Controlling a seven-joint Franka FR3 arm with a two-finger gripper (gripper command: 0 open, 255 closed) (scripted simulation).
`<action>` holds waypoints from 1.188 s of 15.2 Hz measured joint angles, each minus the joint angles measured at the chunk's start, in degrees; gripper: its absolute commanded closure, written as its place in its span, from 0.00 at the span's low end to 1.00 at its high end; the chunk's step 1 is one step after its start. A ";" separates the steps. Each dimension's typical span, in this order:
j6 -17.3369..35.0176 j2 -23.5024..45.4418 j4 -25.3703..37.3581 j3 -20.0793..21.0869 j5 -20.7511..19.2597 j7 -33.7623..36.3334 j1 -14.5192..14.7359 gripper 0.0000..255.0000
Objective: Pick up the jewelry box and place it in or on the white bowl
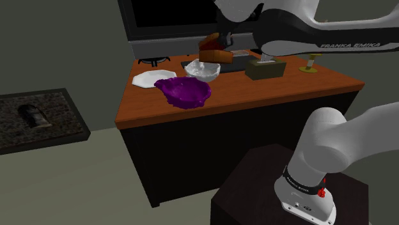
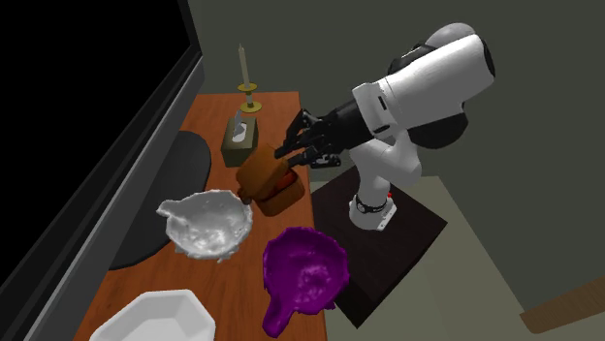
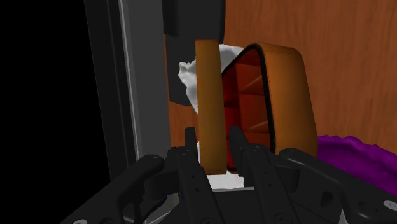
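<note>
Shoulder view, setting: a dim room; a wooden table [image 1: 268, 89] on a dark base, with a dark screen [image 1: 172, 16] behind it.
Shoulder view, pincer: the black pincer [image 1: 222, 43] hangs over the table's far side, clamped on the jewelry box [image 1: 216, 55].
Shoulder view, jewelry box: orange-brown, right under the pincer, at the far rim of the white bowl [image 1: 203, 70]; I cannot tell whether it touches the bowl.
Shoulder view, others: a purple bowl [image 1: 185, 91] and a white plate [image 1: 152, 78] lie nearer the camera than the pincer.
Second exterior view, pincer: the pincer [image 2: 288, 155] grips the box [image 2: 264, 179] from above.
Second exterior view, neighbours: the white bowl [image 2: 206, 225] sits just beside the held box; the purple bowl [image 2: 305, 271] is near; an olive tissue box [image 2: 239, 140] and a candlestick [image 2: 247, 82] stand beyond the pincer.
Wrist view, pincer: the pincer [image 3: 213, 135] has its fingers [image 3: 189, 143] pressed on either face of the open lid [image 3: 208, 89].
Wrist view, box: red compartments [image 3: 251, 95] show beside the lid; the white bowl [image 3: 186, 75] lies past the fingertips.
</note>
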 measured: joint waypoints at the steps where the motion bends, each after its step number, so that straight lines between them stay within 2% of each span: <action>1: -0.39 0.35 0.84 0.04 0.13 -0.33 -0.05 1.00; 3: -0.34 1.45 2.20 -0.25 0.01 -0.78 -0.35 1.00; 7: 2.88 7.89 7.03 -2.66 -1.76 -1.95 -2.26 1.00; 15: 6.61 23.57 22.29 -6.25 -3.20 -5.74 -5.17 1.00; 18: 8.27 24.42 21.55 -6.68 -3.89 -4.99 -5.55 1.00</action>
